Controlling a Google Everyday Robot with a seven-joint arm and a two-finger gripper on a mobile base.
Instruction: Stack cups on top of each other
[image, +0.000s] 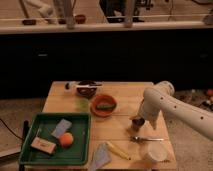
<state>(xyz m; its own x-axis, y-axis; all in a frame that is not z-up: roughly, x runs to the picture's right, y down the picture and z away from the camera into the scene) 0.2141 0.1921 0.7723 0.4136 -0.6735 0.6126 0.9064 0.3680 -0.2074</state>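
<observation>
Metal tumbler (136, 122) stood upright on the right half of the table (119, 131). The gripper (144, 120) was down at it from the right, at the end of the white arm (170, 107). The gripper was open; whether it touched could not be told.

Pale green cup (83, 104) was only faintly seen, left of the orange bowl (103, 105) and well apart from the tumbler.

Handling, as judged:
- The tumbler was likely stiff, light and smooth-walled, so a squeeze across the body below the rim would suit. Its shiny wall could slip under a weak grip.
- The green cup looked thin and light (probably plastic). It would skid or tip if nudged, so the tumbler should come down on it straight from above.
- Which cup nests in which could not be told, as they looked similar in size.

Room for moving:
- The orange bowl sat between the two cups, so a carry would need to clear its rim.
- A dark bowl (87, 90) stood behind the green cup, and the green tray (60, 115) was just in front of it. That left a tight pocket.
- A spoon (145, 139) lay just in front of the tumbler, with a whitish tub (154, 151) near the front right corner.
- The best open board was mid-table, in front of the orange bowl.
</observation>
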